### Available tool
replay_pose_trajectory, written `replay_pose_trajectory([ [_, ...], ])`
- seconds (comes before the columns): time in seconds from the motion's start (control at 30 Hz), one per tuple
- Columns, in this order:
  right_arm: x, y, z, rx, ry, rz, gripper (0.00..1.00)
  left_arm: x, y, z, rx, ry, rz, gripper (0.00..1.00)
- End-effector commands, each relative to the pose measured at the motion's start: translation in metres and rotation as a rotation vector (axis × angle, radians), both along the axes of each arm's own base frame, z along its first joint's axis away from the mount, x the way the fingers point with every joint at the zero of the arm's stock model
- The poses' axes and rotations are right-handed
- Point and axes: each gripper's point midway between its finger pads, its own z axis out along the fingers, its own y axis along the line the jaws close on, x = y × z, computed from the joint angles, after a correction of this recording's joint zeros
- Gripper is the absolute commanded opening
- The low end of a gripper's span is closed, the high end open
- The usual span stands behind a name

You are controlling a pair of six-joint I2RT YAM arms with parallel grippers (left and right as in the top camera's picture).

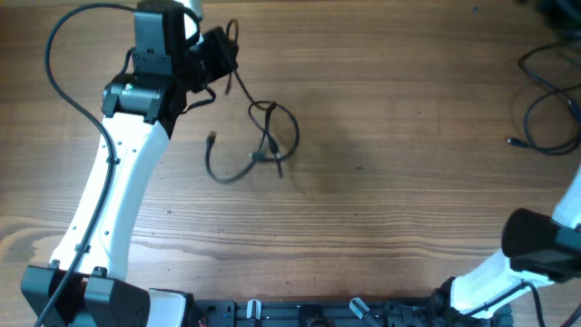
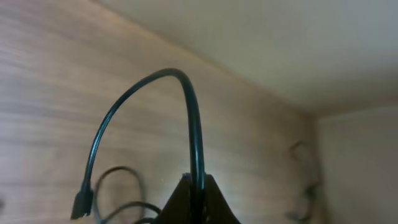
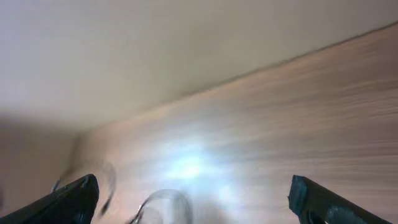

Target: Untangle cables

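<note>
So, cables [image 1: 261,155]: hanging as a loose loop with a knot on its near side, left of the table's middle; joined by one raised strand to the left gripper, likely for drawing the loop out of the knot.
Held strand [image 2: 198,130]: arching up out of the fingertips in the left wrist view, then drooping to a free plug [image 2: 81,202]; gripped short of the end, probably for slipping the tail through.
Loose plug end [image 1: 211,138]: dangling in the air just left of the loop, apart from the gripper.
Left gripper [image 1: 218,56]: at the far left, jaws clamped together on that strand.
Right gripper [image 3: 193,202]: jaws spread wide, nothing between the fingers [image 3: 71,199]; on the arm at the near right, well apart from the tangle, seemingly free for pinning the knot.
Second bunch [image 1: 545,100]: thin black cords at the far right edge, untouched, well apart from both grippers.
Table [image 1: 381,209]: wood surface between the two bunches, a likely spot for laying down a freed cable.
</note>
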Motion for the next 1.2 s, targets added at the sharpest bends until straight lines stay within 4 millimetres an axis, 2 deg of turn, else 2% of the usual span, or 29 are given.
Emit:
replay_pose_trajectory([
  [0.0,-0.005,0.099,-0.008,0.003,-0.011,0.288,1.0,0.009,-0.011,0.03,-0.227,-0.007,0.057,0.04],
  [0.07,-0.012,0.146,-0.015,-0.051,0.002,0.36,1.0,0.022,0.006,0.046,-0.377,-0.003,0.173,0.04],
  [0.17,-0.02,0.196,-0.029,-0.112,0.018,0.435,1.0,0.032,0.029,0.056,-0.593,0.063,0.336,0.04],
  [0.27,-0.018,0.224,-0.064,-0.212,0.082,0.449,1.0,0.035,0.044,0.056,-0.692,0.11,0.421,0.04],
  [0.33,-0.014,0.23,-0.088,-0.243,0.136,0.451,1.0,0.037,0.051,0.06,-0.699,0.087,0.426,0.04],
  [0.4,-0.008,0.23,-0.111,-0.263,0.194,0.447,1.0,0.041,0.058,0.076,-0.755,0.048,0.407,0.04],
  [0.43,-0.005,0.231,-0.125,-0.268,0.226,0.453,1.0,0.041,0.061,0.087,-0.795,0.029,0.388,0.04],
  [0.53,-0.001,0.232,-0.146,-0.289,0.26,0.479,0.99,0.042,0.069,0.129,-0.867,-0.094,0.3,0.04],
  [0.57,0.0,0.233,-0.152,-0.315,0.248,0.519,1.0,0.041,0.08,0.15,-0.918,-0.157,0.295,0.04],
  [0.63,0.002,0.234,-0.164,-0.344,0.249,0.559,0.99,0.039,0.092,0.17,-0.983,-0.21,0.29,0.04],
  [0.7,0.003,0.239,-0.177,-0.339,0.269,0.586,0.95,0.038,0.091,0.174,-1.02,-0.197,0.285,0.04],
  [0.8,0.005,0.261,-0.193,-0.326,0.227,0.709,0.95,0.036,0.088,0.174,-1.04,-0.172,0.268,0.04],
  [1.0,0.03,0.293,-0.213,-0.398,0.03,0.856,0.95,0.028,0.077,0.188,-1.079,-0.166,0.184,0.04],
  [1.1,0.044,0.309,-0.231,-0.398,-0.031,0.894,0.86,0.027,0.075,0.187,-1.079,-0.156,0.172,0.04],
  [1.17,0.043,0.329,-0.243,-0.304,-0.055,0.953,0.79,0.027,0.075,0.187,-1.078,-0.154,0.17,0.04],
])
